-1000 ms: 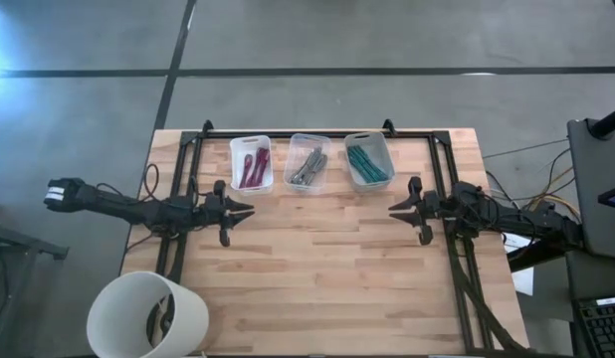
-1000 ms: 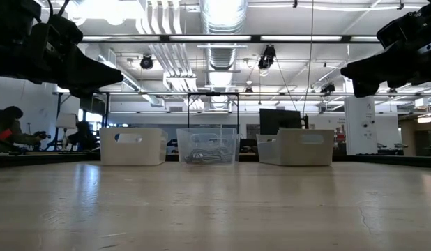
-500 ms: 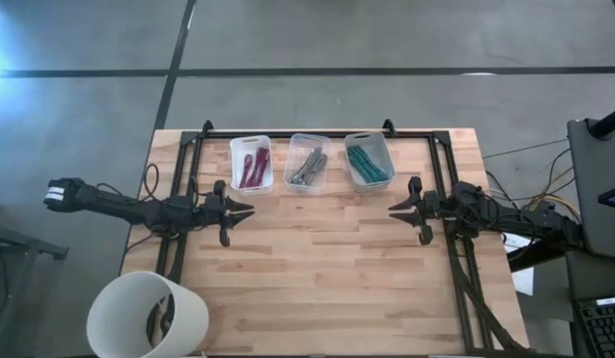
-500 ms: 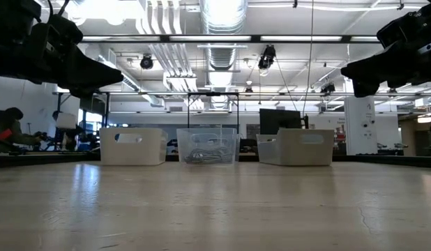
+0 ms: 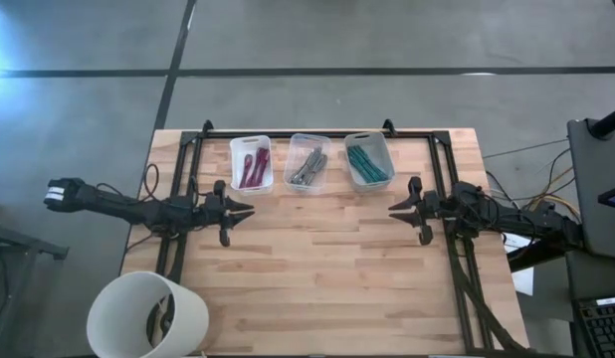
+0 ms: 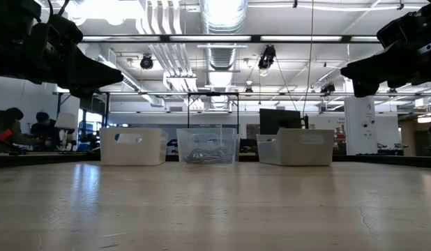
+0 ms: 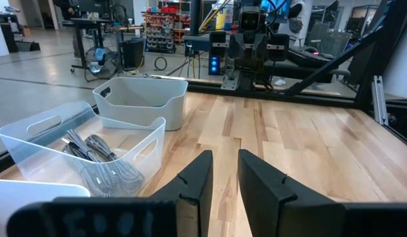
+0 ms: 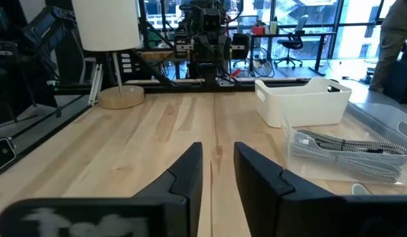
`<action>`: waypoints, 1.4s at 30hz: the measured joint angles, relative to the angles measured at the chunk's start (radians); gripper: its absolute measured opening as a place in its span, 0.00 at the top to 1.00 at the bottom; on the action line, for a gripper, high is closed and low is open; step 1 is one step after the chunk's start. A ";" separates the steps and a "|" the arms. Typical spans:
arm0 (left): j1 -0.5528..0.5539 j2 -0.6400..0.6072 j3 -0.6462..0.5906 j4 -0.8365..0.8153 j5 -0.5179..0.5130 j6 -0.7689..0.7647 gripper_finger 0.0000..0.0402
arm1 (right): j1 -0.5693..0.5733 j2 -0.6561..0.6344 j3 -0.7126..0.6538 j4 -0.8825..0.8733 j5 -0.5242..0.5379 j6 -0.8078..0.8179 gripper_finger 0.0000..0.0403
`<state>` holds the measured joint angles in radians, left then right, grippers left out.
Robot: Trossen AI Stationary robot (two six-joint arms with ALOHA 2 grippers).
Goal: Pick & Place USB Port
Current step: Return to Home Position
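Three small bins stand in a row along the table's far side: a white bin with maroon cables (image 5: 251, 162), a clear bin with grey cables (image 5: 307, 163) (image 7: 91, 155) (image 8: 348, 155), and a white bin with teal cables (image 5: 368, 159). My left gripper (image 5: 246, 208) (image 7: 224, 158) hovers over the table's left side, level and pointing right. My right gripper (image 5: 395, 210) (image 8: 218, 150) hovers over the right side, pointing left. Each has a narrow gap between its fingers and holds nothing. Both are nearer than the bins.
A lamp with a round white shade stands at the table's near left corner. Black frame rails (image 5: 317, 130) run along the far edge and down both sides. Bare wood (image 5: 322, 259) lies between the grippers and toward the near edge. People show in the room behind.
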<state>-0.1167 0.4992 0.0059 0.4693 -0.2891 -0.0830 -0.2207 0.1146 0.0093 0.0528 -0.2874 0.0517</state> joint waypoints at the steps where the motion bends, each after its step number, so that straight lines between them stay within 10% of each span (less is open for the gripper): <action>1: 0.000 0.000 0.000 0.000 0.000 0.000 0.80 | 0.000 0.000 0.000 0.000 0.000 0.000 0.79; 42: 0.000 0.000 0.000 0.000 0.000 0.000 0.80 | 0.000 0.000 0.000 0.000 0.000 0.000 0.83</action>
<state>-0.1165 0.4988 0.0059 0.4694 -0.2890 -0.0826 -0.2208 0.1144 0.0097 0.0530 -0.2874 0.0517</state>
